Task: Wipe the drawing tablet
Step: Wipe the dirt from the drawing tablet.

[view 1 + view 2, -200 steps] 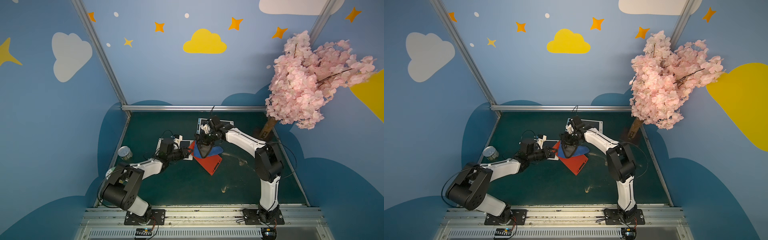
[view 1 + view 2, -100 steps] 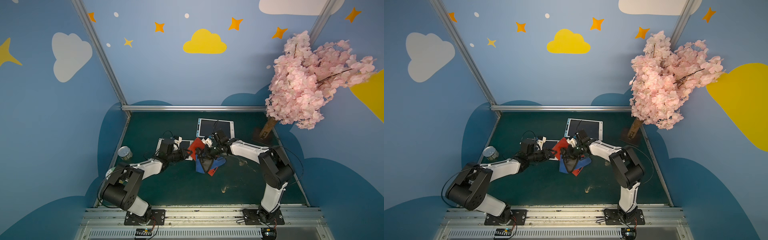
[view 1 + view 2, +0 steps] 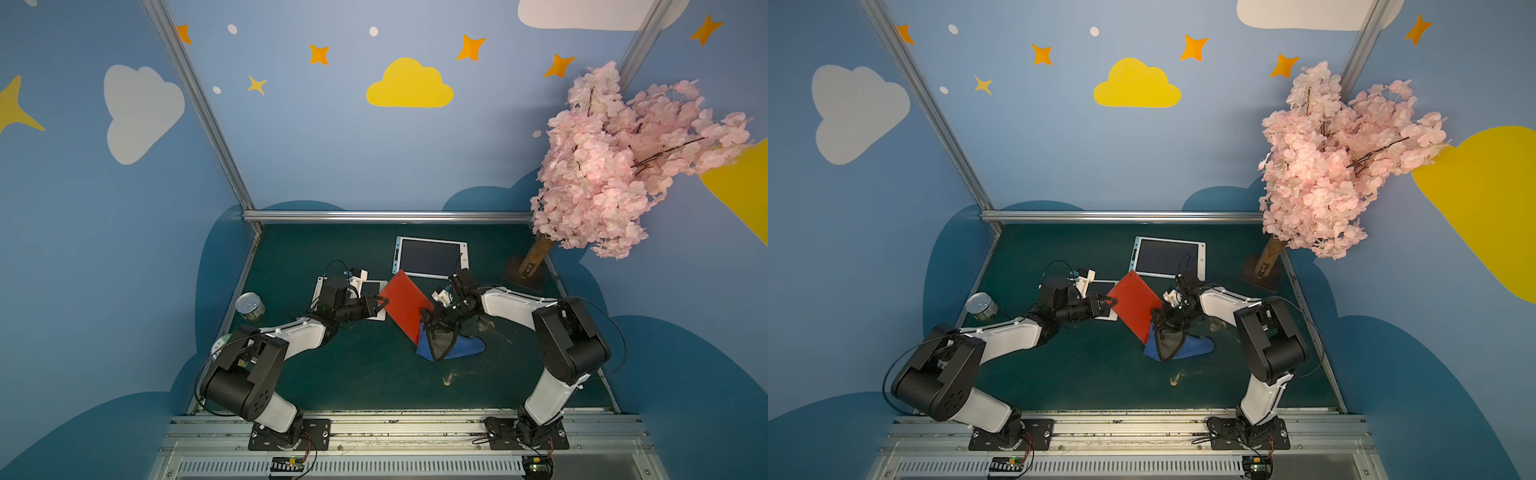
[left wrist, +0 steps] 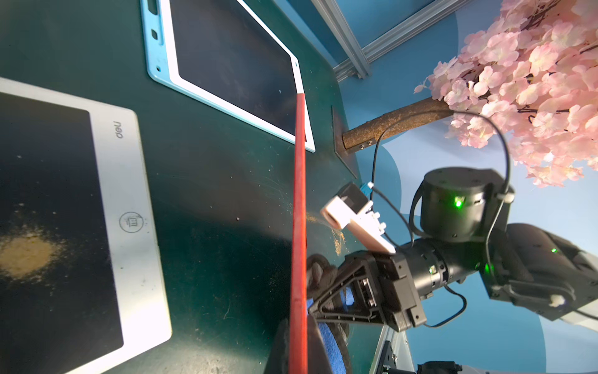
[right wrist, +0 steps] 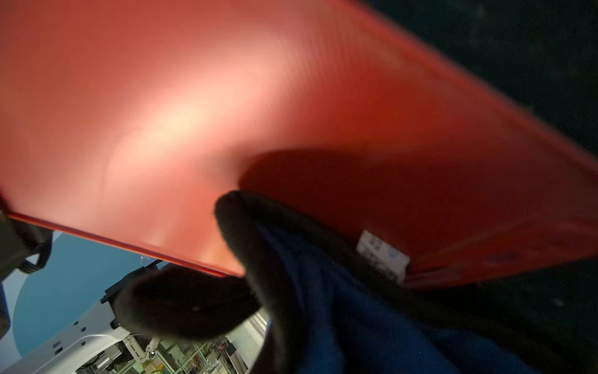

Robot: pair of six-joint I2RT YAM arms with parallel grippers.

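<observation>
I hold the red tablet (image 3: 405,303) on edge at frame centre, left claw (image 3: 377,301) clamped on its left corner. Right claw (image 3: 433,320), closed on the cloth (image 3: 459,348), meets its lower edge. Risk: cloth pressure could twist the tablet free.

- Left arm stretches low and inward; the left pincer (image 3: 379,300) is clamped tight on an edge of the red board (image 3: 405,302).
- Right arm folds at the elbow, forearm reaching inward; the right pincer (image 3: 432,322) is closed on the cloth (image 3: 440,347).
</observation>
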